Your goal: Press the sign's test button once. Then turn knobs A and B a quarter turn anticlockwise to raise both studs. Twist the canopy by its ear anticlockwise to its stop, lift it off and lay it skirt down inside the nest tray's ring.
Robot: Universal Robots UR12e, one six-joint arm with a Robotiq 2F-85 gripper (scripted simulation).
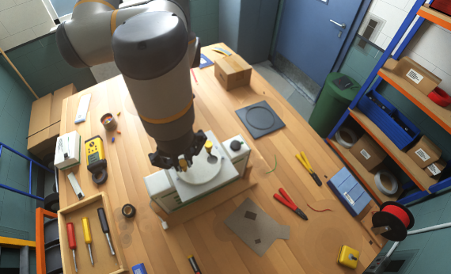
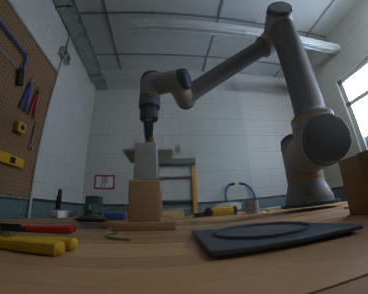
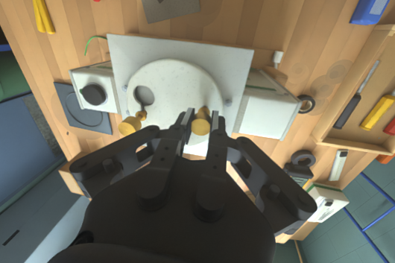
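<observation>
The white round canopy (image 1: 201, 164) (image 3: 173, 91) lies flat on the sign's white top plate, which stands on a wooden block in the middle of the bench. Two yellow knobs rise at its rim: one (image 1: 208, 146) (image 3: 129, 124) beside a keyhole slot, the other (image 1: 183, 163) (image 3: 201, 124) on the near edge. The black test button (image 1: 235, 145) (image 3: 92, 94) sits on the sign's end box. The dark nest tray (image 1: 260, 118) (image 2: 273, 232) with its raised ring lies further along the bench. My gripper (image 1: 180, 161) (image 3: 199, 119) is straight above the sign and clamps the near-edge yellow knob.
Behind the sign, a cardboard box (image 1: 232, 71) stands at the bench's far end. Yellow cutters (image 1: 308, 162) and red pliers (image 1: 289, 203) lie right of the sign, a grey sheet (image 1: 255, 226) in front. A tool tray (image 1: 88, 234) and a yellow meter (image 1: 94, 152) sit left.
</observation>
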